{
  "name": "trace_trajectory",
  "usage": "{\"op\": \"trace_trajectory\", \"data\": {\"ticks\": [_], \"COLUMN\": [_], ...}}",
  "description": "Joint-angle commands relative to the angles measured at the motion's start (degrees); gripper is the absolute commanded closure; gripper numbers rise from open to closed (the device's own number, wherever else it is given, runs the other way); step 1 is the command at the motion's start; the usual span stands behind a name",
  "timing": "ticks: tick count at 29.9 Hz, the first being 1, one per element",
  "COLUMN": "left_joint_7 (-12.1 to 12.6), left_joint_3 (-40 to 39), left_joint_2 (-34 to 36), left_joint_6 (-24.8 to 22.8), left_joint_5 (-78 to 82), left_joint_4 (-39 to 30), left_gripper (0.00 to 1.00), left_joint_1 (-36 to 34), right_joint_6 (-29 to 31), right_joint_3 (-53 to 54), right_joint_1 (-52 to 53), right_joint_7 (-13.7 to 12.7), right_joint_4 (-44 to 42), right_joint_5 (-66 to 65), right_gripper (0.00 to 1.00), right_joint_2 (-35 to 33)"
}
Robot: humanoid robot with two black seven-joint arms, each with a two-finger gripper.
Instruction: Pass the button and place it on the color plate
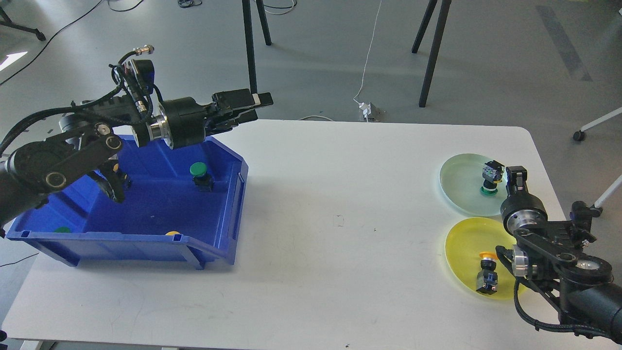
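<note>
A blue bin (pixel 228 214) at the left holds a green button (pixel 198 171). The caps of another green button (pixel 62 229) and a yellow button (pixel 172 234) peek over its front wall. My left gripper (pixel 250 111) hovers above the bin's far right corner, open and empty. A pale green plate (pixel 459 182) at the right holds a green button (pixel 491 179) standing cap down. My right gripper (pixel 516 175) is just to the right of that button, and its fingers are too dark to tell apart. A yellow plate (pixel 464 243) holds a tilted yellow button (pixel 487 274).
The white table (pixel 340 218) stretches between the bin and the plates. My right arm lies over the right edge of the yellow plate. Tripod legs (pixel 430 53) and a cable stand on the floor behind the table.
</note>
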Motion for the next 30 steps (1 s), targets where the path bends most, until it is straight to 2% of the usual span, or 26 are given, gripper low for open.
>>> {"op": "trace_trajectory", "data": {"ticks": [1, 4, 7, 12, 14, 18, 21, 24, 27, 28, 30], "left_joint_7": [-0.01, -0.01, -0.01, -0.01, -0.01, -0.01, -0.01, -0.01, -0.01, -0.01, -0.01], "left_joint_3": [-0.09, 0.0, 0.0, -0.09, -1.31, -4.57, -5.54, -5.71, -7.29, -7.91, -8.52], "left_joint_2": [0.0, 0.0, 0.0, 0.0, 0.09, 2.02, 3.78, 3.87, 2.99, 2.81, 2.38], "left_joint_6": [0.0, 0.0, 0.0, 0.0, 0.0, 0.0, 0.0, 0.0, 0.0, 0.0, 0.0], "left_joint_5": [-0.09, -1.75, -4.12, -10.09, -15.44, -32.3, -39.88, -42.45, -44.46, -45.17, -45.79], "left_joint_4": [0.0, 0.08, 1.14, 1.49, 2.01, 3.59, 6.93, 13.51, 20.1, 21.34, 21.62], "left_gripper": [0.18, 0.17, 0.15, 0.13, 0.13, 0.11, 0.1, 0.08, 0.07, 0.07, 0.07], "left_joint_1": [0.0, 0.08, 0.26, 1.05, 1.31, 4.29, 5.36, 7.37, 8.69, 9.57, 10.63], "right_joint_6": [0.0, 0.0, 0.0, 2.33, 5.13, 14.97, 22.44, 31.92, 44.83, 48.7, 52.86], "right_joint_3": [0.08, 0.7, 1.57, 4.73, 7.97, 17.29, 20.03, 20.74, 21.18, 21.09, 21.09], "right_joint_1": [0.33, 0.42, 0.77, 2.88, 3.23, 3.06, 3.32, 3.32, 2.97, 2.8, 2.71], "right_joint_7": [0.0, 0.0, 0.0, 0.0, -0.08, -0.52, -0.17, 0.09, 0.09, 0.09, 0.09], "right_joint_4": [0.7, 2.89, 6.58, 13.26, 16.68, 20.83, 20.92, 21.01, 20.83, 20.66, 20.31], "right_joint_5": [0.22, 0.3, 0.31, 0.31, 0.48, 0.92, 5.73, 15.22, 21.38, 22.36, 22.8], "right_gripper": [0.45, 0.3, 0.2, 0.16, 0.16, 0.14, 0.13, 0.1, 0.07, 0.06, 0.06], "right_joint_2": [0.17, -0.27, -0.62, -2.55, -2.64, -2.64, -2.64, -3.52, -5.37, -5.54, -5.55]}}
